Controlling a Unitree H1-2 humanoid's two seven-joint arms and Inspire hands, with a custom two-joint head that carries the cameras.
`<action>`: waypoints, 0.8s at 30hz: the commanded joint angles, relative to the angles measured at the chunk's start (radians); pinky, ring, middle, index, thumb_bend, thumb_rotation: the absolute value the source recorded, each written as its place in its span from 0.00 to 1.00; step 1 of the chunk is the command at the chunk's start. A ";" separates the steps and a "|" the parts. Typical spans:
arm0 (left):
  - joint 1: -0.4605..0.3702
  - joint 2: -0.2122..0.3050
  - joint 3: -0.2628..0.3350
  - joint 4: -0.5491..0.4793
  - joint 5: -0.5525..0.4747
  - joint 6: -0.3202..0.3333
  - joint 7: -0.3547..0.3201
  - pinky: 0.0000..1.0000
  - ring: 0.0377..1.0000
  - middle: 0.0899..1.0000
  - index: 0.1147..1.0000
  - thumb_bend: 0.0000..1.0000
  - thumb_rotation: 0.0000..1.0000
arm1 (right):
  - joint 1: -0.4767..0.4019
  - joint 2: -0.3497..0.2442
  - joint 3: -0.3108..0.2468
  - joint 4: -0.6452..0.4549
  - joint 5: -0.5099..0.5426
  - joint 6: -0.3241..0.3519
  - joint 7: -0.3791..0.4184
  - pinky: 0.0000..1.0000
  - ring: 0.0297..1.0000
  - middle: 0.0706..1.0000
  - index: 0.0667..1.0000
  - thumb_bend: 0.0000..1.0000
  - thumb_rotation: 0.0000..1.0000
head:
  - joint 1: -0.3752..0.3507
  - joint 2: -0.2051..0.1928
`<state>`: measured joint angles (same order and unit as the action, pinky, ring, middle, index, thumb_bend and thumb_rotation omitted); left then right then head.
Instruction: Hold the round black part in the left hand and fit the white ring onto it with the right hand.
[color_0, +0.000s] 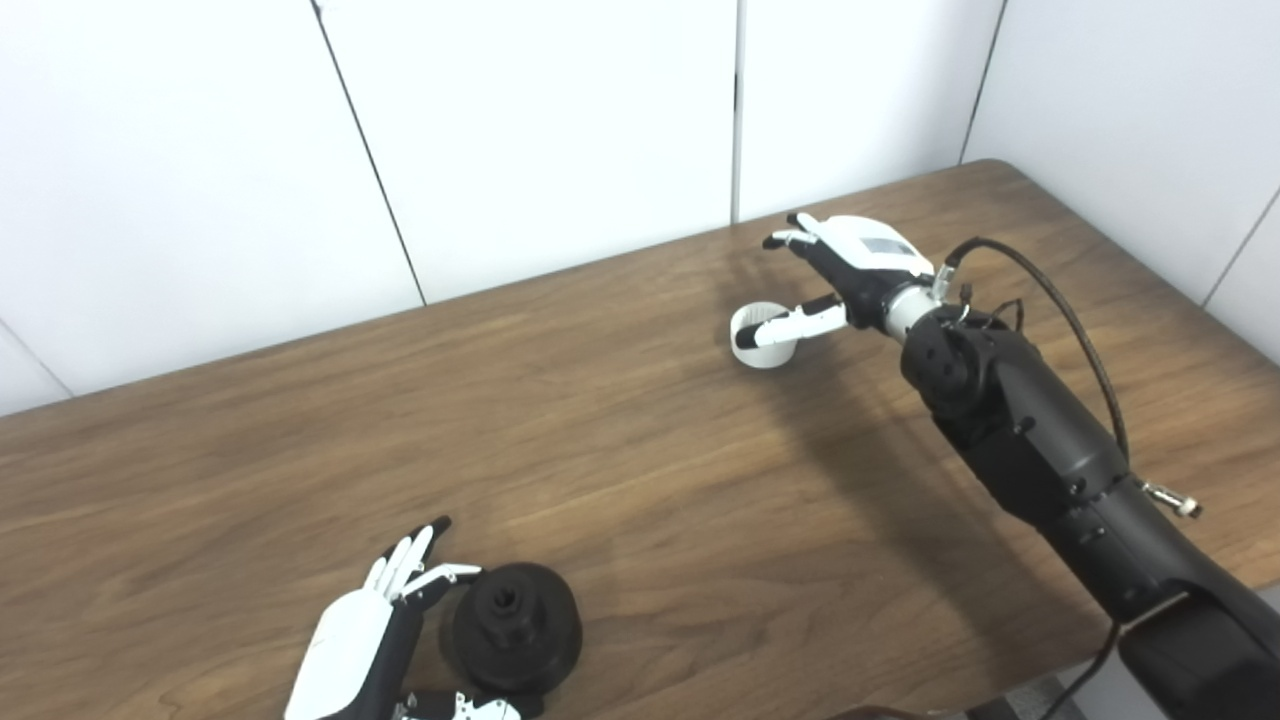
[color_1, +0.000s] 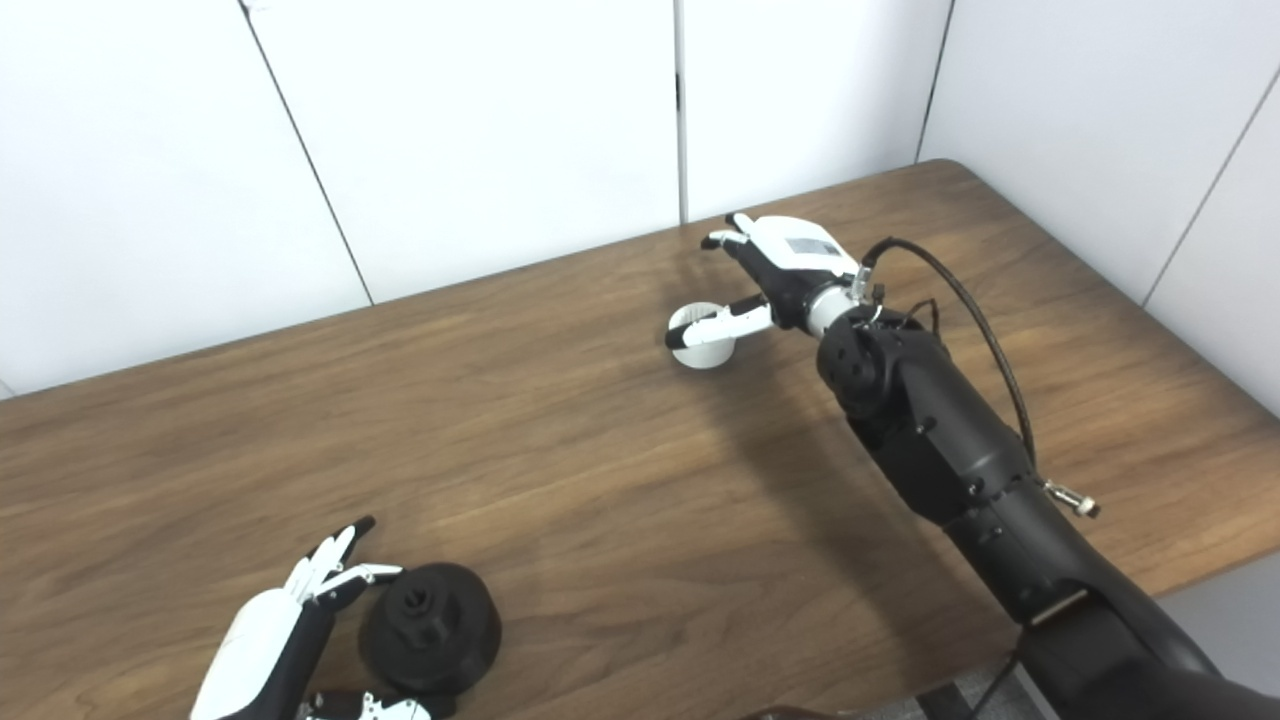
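On the brown wood-grain desk, the round black plastic part, domed with a small hub on top, sits at the lower left of the frame. The left hand, white-backed with black fingertips, lies just beside it on its left: the fingers are spread and extended past its far side, the thumb curls along its near edge at the bottom of the frame, and the hand cups the part without clamping it. In the upper right centre of the frame, the short white ring rests on the desk. The right hand hovers over it with fingers apart, its thumb laid across the ring's top; whether it touches cannot be told.
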<state>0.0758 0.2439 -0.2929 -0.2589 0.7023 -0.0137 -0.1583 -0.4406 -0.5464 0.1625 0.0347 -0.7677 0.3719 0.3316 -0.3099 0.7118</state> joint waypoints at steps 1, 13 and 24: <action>-0.010 0.008 0.006 -0.019 0.010 0.000 0.001 1.00 1.00 1.00 0.60 0.90 0.35 | -0.052 -0.036 0.000 -0.007 -0.006 0.006 0.009 0.92 1.00 1.00 0.89 1.00 0.73 | 0.001 0.002; -0.008 0.004 0.007 -0.022 0.010 -0.002 0.003 1.00 1.00 1.00 0.60 0.90 0.37 | -0.038 -0.031 0.038 0.018 -0.014 0.011 0.037 0.95 1.00 1.00 0.86 1.00 0.71 | 0.009 0.008; -0.005 -0.001 0.004 -0.033 0.011 -0.001 0.001 1.00 1.00 1.00 0.60 0.90 0.37 | -0.018 -0.001 0.042 0.071 0.003 -0.002 -0.030 0.95 1.00 1.00 0.82 1.00 0.60 | 0.019 0.013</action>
<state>0.0785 0.2406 -0.2906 -0.2613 0.7022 -0.0137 -0.1601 -0.4272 -0.5403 0.2174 0.1179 -0.7671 0.3872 0.3412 -0.2915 0.7240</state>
